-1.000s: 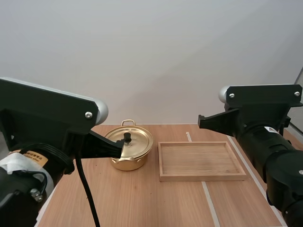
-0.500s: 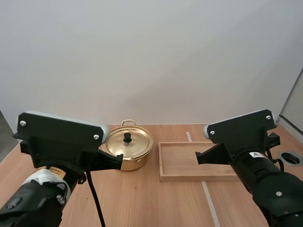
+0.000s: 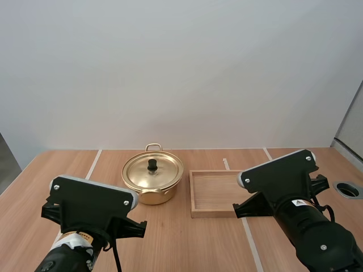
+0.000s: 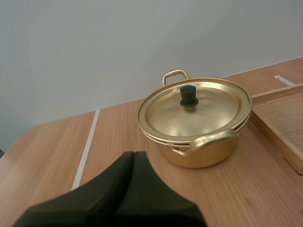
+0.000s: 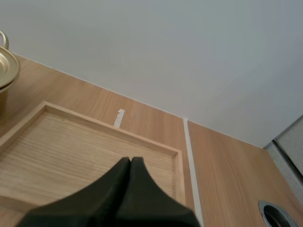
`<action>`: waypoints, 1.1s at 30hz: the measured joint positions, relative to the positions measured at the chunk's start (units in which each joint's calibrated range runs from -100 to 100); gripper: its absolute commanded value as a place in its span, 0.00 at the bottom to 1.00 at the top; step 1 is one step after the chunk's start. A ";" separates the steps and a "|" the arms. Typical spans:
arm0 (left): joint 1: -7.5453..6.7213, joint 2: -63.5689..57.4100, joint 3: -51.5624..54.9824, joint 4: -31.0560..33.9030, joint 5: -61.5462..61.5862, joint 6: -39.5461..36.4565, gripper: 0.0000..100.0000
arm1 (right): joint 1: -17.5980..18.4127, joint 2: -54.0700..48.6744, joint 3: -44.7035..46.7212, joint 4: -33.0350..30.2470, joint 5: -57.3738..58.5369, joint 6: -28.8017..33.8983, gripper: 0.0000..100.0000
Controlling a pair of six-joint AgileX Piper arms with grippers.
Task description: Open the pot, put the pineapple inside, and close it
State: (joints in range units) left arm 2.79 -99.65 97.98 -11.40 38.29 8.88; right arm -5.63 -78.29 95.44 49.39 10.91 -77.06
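One pot: gold metal, lidded, on the tabletop at our 11 o'clock; we judge it light, rigid, slick. Lid: best taken by the black knob. One wooden tray: just beside, at the pot's 3 o'clock. Left gripper at the pot's 7 o'clock, right gripper at the tray's 5 o'clock: fingers pressed together, holding nothing.

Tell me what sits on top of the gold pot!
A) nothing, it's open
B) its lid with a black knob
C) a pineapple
B: the lid lies flat on the pot, with its black knob sticking up in the middle.
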 measured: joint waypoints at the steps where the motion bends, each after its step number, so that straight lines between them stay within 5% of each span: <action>1: 0.00 0.00 0.17 0.34 -0.25 0.00 0.00 | 0.00 0.00 0.33 0.00 0.00 0.00 0.00; 15: 0.00 0.00 0.60 0.87 -0.47 0.00 0.00 | 0.00 0.00 4.27 7.82 0.59 0.00 0.00; 22: 0.00 0.00 0.60 0.94 -0.47 0.00 0.00 | 0.00 0.00 4.27 0.28 -0.78 1.10 0.00; 29: 0.00 0.00 0.60 0.94 -0.47 0.00 0.00 | 0.00 0.00 4.27 -14.18 4.89 22.64 0.00; 33: 0.00 0.00 0.60 0.94 -0.47 0.00 0.00 | 0.00 -2.04 4.42 -20.61 8.91 29.68 0.00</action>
State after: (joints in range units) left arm 2.79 -99.65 98.59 -10.47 37.82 8.88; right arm -5.63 -80.33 99.86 28.78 19.82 -47.38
